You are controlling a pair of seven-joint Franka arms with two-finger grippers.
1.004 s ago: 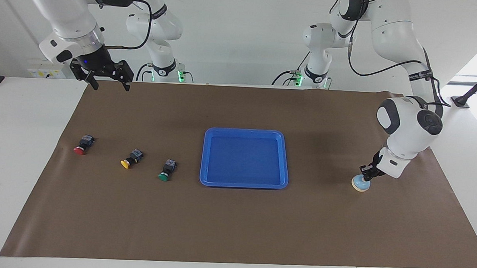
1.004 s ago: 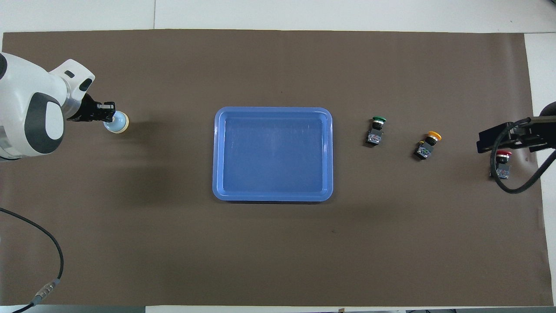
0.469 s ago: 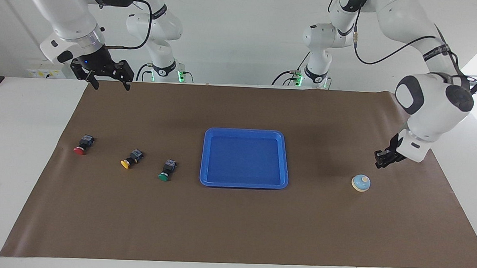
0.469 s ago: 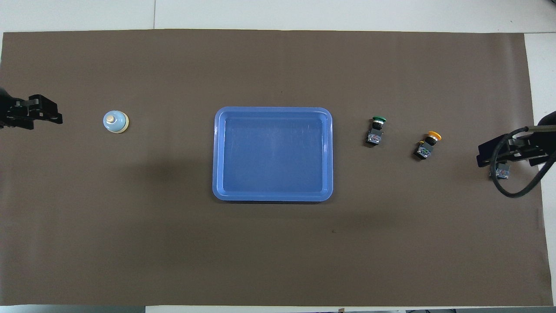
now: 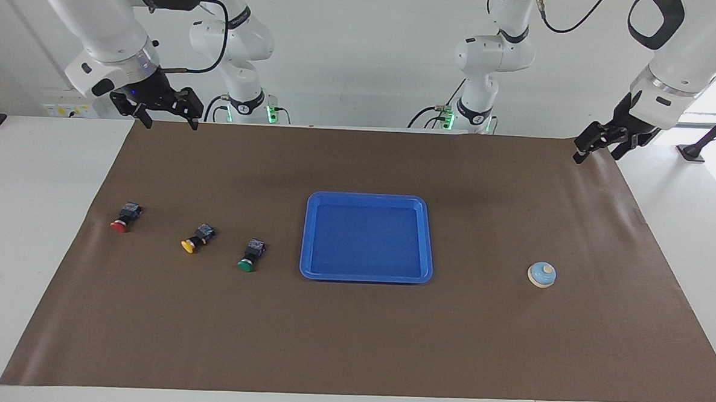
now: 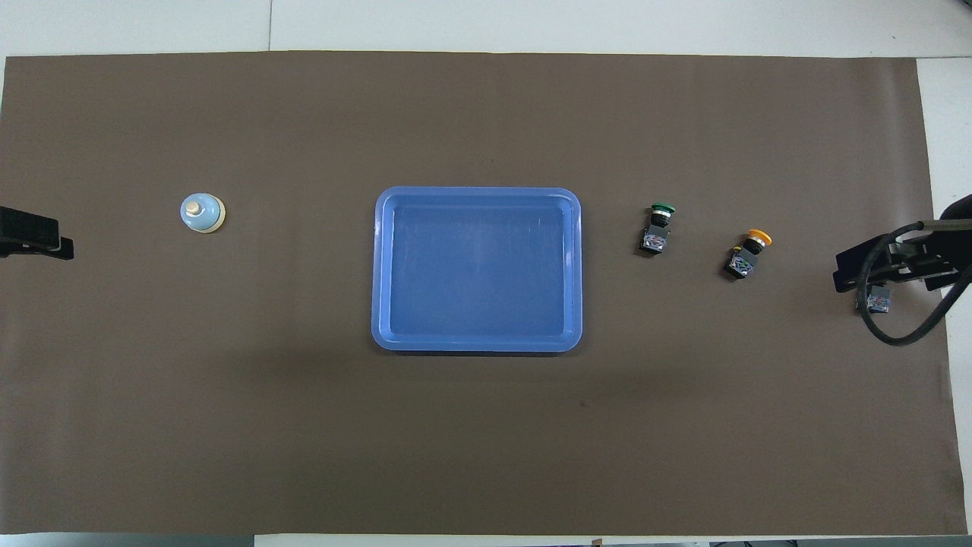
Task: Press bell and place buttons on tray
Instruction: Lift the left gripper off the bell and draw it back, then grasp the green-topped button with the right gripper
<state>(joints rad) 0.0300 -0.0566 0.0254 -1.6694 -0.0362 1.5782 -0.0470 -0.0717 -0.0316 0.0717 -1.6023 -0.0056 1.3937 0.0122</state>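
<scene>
- Facing view: left gripper [image 5: 602, 144] hanging raised over the mat corner at the left arm's end, jaws spread wide, holding nothing. Right gripper [image 5: 165, 113] hovering over the mat's robot-side edge, jaws wide, empty.
- Bell [image 5: 541, 274] sitting alone on brown mat [image 5: 352, 340]; blue tray [image 5: 367, 237] lying mid-tabletop, nothing in it.
- Overhead view: green button [image 6: 656, 228] and yellow button [image 6: 747, 251] lying beside the tray; red button [image 6: 876, 299] partly hiding under the right gripper.
</scene>
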